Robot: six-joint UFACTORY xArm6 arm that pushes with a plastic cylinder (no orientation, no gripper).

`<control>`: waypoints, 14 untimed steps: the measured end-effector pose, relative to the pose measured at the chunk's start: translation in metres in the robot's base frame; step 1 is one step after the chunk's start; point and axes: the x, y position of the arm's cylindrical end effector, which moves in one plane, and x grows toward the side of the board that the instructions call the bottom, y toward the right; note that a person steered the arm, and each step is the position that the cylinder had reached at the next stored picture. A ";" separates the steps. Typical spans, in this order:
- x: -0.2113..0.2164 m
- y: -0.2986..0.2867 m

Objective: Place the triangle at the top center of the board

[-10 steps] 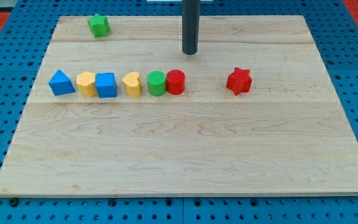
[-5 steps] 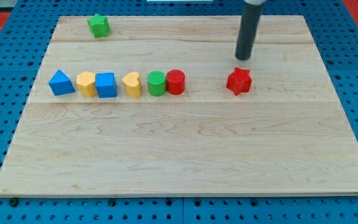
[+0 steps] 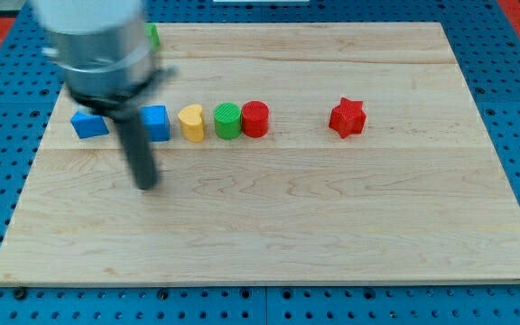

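Below the row of blocks, on the bare wood toward the view's left, my tip (image 3: 146, 184) rests on the pale wooden tabletop (image 3: 332, 226), a little under the gap between two blocks. This arm carries no claw, only the dark rod, so there is nothing to open or close and nothing is gripped. The blue triangle block (image 3: 87, 124), which the task asks for, lies at the left end of the row, up and to the view's left of my tip and apart from it; the blurred arm body covers its upper part. Next to it one block is hidden behind the rod, so I cannot tell its colour, and then come the blue square block (image 3: 157, 123), the yellow heart-shaped block (image 3: 190, 123), the green round block (image 3: 227, 121) and the red round block (image 3: 255, 118), with the red star-shaped block (image 3: 348, 117) well apart on the view's right. A small green block (image 3: 153, 35) shows only partly near the top left edge. The danger, as I judge it, is that the row is tight: if my tip goes up from this place, it may strike the hidden neighbour or the blue square instead of the triangle. A push that is not through the middle may also turn the triangle aside, toward the left edge or into the green block.
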 end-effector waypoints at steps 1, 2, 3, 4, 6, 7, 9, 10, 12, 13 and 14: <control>-0.022 -0.072; -0.020 -0.088; -0.026 -0.099; -0.038 -0.081; -0.079 -0.058; -0.076 -0.051; -0.085 -0.055; -0.102 -0.045; -0.130 -0.025; -0.133 -0.024; -0.133 -0.024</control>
